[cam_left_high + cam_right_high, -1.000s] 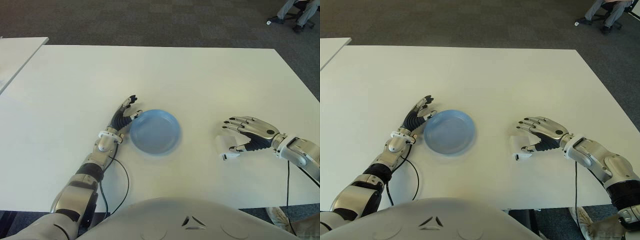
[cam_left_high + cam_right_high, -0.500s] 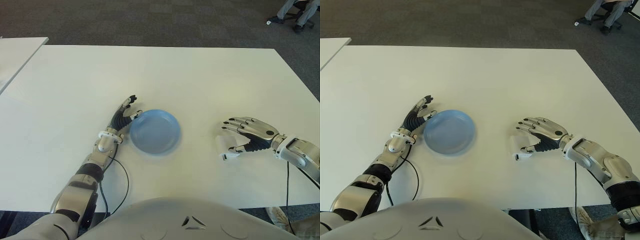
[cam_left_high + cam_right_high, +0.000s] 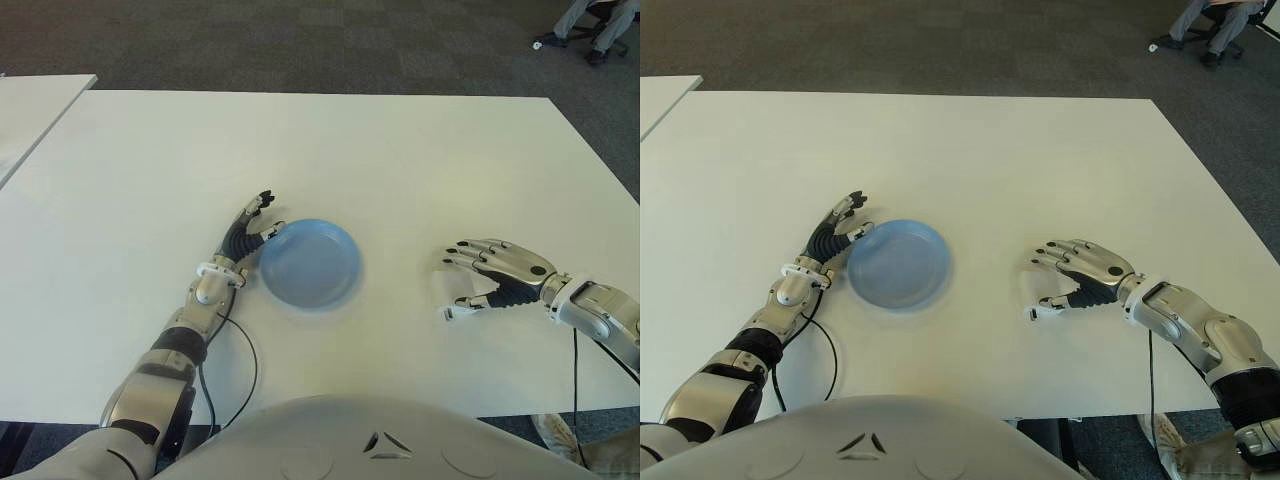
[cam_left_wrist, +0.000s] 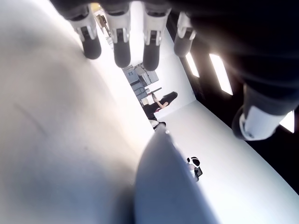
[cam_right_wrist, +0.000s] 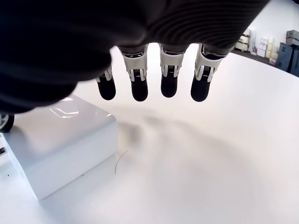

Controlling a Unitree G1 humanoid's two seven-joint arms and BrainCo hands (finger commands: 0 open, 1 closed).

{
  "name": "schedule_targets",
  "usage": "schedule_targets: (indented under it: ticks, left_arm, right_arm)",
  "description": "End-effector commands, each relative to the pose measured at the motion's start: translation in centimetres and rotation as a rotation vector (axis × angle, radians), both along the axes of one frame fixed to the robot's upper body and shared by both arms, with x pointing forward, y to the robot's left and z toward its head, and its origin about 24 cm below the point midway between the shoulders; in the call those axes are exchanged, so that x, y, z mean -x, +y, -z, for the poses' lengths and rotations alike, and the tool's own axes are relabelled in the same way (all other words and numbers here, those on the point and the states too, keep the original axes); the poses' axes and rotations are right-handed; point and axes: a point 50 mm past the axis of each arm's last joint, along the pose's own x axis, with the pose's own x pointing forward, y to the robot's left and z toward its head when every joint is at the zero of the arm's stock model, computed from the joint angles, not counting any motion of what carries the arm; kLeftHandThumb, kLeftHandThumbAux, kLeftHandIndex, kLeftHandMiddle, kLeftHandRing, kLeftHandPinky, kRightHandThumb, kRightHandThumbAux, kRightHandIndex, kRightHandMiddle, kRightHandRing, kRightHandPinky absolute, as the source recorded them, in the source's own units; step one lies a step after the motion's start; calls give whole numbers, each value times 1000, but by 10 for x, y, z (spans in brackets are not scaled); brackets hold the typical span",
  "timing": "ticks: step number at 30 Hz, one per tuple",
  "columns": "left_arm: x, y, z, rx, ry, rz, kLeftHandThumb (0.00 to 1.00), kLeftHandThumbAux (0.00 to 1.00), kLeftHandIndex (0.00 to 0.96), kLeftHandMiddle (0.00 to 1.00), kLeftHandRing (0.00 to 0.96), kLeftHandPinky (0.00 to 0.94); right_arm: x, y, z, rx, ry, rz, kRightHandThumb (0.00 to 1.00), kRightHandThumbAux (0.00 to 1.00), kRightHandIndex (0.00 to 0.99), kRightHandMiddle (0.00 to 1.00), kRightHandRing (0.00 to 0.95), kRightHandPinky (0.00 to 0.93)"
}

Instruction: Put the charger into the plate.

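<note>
A white block charger point(image 5: 58, 147) lies on the white table point(image 3: 400, 160), to the right of the plate. My right hand point(image 3: 462, 284) hovers just over it with the fingers point(image 5: 168, 77) stretched out above the block and the thumb beside it, not closed on it. In the eye views the charger point(image 3: 1033, 293) shows only faintly under those fingers. The round blue plate point(image 3: 310, 265) sits near the table's middle with nothing in it. My left hand point(image 3: 252, 228) shows at the plate's left rim, fingers extended and holding nothing.
A second white table point(image 3: 35, 115) stands at the far left. A seated person's legs point(image 3: 595, 25) show on the dark carpet at the far right. A black cable point(image 3: 248, 365) loops on the table beside my left forearm.
My right hand has drawn slightly back toward me, its fingers now covering more of the charger. The charger, plate and left hand have not moved.
</note>
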Motion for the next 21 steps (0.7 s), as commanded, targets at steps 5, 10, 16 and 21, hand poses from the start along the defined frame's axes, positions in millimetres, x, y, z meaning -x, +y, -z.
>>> schedule_targets:
  ticks: [5, 10, 16, 21]
  left_arm:
    - [32, 3, 34, -24, 193, -13, 0, 522, 68, 140, 124, 53]
    - [32, 3, 34, -24, 191, -12, 0, 517, 67, 137, 121, 55]
    - [32, 4, 34, -37, 189, -11, 0, 521, 65, 142, 125, 55]
    - [32, 5, 34, -42, 192, -11, 0, 526, 65, 144, 127, 53]
  right_arm:
    - [3, 0, 2, -1, -10, 7, 128, 151, 0, 0, 0, 0]
    - [5, 1, 1, -5, -15, 7, 138, 152, 0, 0, 0, 0]
    - [8, 0, 2, -12, -28, 7, 152, 153, 0, 0, 0, 0]
    - [9, 1, 3, -21, -32, 8, 156, 153, 0, 0, 0, 0]
